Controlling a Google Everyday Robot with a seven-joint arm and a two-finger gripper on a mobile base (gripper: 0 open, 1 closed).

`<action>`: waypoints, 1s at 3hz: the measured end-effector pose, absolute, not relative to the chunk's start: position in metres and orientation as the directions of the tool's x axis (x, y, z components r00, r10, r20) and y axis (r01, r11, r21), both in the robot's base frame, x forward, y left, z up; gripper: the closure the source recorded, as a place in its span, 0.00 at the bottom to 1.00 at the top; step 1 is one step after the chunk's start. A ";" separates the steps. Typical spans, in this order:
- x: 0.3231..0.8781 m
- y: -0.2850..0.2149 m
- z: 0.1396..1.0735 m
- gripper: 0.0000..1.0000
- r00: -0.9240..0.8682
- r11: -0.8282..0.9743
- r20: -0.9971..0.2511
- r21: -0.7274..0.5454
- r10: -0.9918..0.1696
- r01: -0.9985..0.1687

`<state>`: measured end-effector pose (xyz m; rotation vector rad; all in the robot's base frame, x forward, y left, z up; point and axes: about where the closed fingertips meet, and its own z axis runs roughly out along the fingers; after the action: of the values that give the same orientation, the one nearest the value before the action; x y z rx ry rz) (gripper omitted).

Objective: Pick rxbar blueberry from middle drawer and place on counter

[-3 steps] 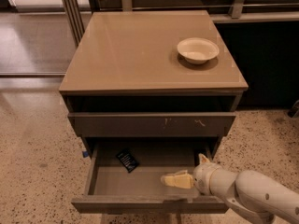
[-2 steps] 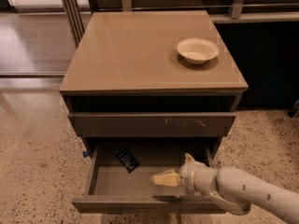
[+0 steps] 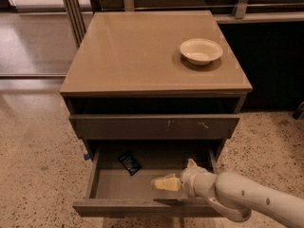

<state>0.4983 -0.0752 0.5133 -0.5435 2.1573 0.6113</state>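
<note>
The rxbar blueberry [image 3: 129, 163] is a small dark wrapper with white print, lying flat at the back left of the open middle drawer [image 3: 114, 184]. My gripper [image 3: 164, 182] reaches into the drawer from the right, low over its grey floor. It is to the right of the bar and nearer the drawer's front, apart from it, with its pale fingers pointing left towards it. The counter [image 3: 137, 51] is the glossy tan top of the cabinet above.
A white bowl [image 3: 201, 50] stands on the counter's right side. A closed drawer front with small white scratches [image 3: 154, 126] sits above the open drawer. Speckled floor surrounds the cabinet. A metal post [image 3: 71, 8] stands behind it on the left.
My gripper has moved left inside the drawer, closer to the bar. The bar and the bowl have not moved.
</note>
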 end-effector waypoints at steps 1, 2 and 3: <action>0.507 -0.073 0.486 0.00 -0.574 0.828 -0.798 0.188 -0.185 -0.529; 0.533 -0.048 0.439 0.00 -0.550 0.829 -0.807 0.147 -0.215 -0.540; 0.534 -0.046 0.438 0.00 -0.551 0.828 -0.807 0.150 -0.213 -0.540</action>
<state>0.5336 -0.0460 0.4377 -0.5500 2.1531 0.4881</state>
